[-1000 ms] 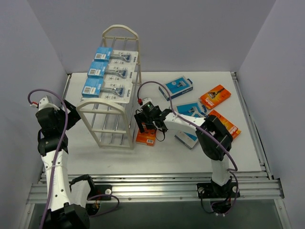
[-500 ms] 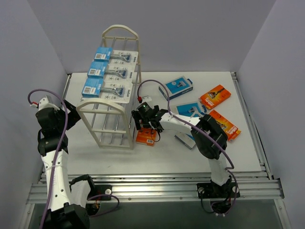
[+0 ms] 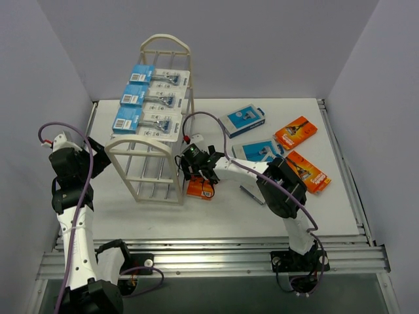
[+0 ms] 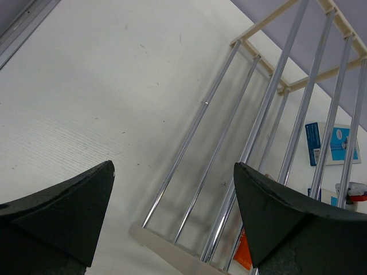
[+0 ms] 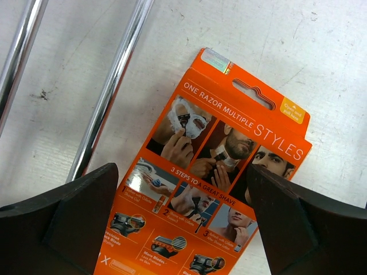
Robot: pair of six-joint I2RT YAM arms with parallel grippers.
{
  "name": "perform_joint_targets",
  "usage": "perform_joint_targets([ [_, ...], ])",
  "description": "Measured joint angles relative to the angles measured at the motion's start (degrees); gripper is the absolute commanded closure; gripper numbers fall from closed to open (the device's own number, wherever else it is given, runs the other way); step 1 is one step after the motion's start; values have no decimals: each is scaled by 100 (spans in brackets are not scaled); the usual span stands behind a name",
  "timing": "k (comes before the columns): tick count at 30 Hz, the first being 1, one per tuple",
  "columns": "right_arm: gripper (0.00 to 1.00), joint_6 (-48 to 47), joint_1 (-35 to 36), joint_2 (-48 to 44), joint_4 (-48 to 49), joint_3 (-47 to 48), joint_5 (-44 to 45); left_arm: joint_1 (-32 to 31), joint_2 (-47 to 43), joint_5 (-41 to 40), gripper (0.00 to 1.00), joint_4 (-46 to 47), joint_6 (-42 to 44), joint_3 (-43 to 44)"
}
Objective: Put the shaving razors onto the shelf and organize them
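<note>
Collision with the shelf rod point(image 5: 109, 97) looked possible, as the right gripper point(image 5: 180, 177), fingers point(image 5: 63, 223) spread wide and empty, hung over the flat orange razor box point(image 5: 218, 189) just beside it.

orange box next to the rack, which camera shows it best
The right wrist view: the orange box fills the frame under the open right end effector, print readable. The top external view shows it small, partly hidden under that end effector. The left wrist view catches only an orange sliver behind the rack.
</note>
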Motion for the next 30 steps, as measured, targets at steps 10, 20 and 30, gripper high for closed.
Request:
perform_joint_targets([
  [10, 11, -404, 7, -326, 214, -566, 103, 0, -2, 0, 6, 2, 0, 0],
  [20, 11, -933, 4, -739, -63, -1080, 61, 0, -9, 0, 6, 0, 0, 0],
  [30, 7, -946, -140, -1176, -376, -1556, -66, -24, -15, -4, 6, 0, 0, 0],
])
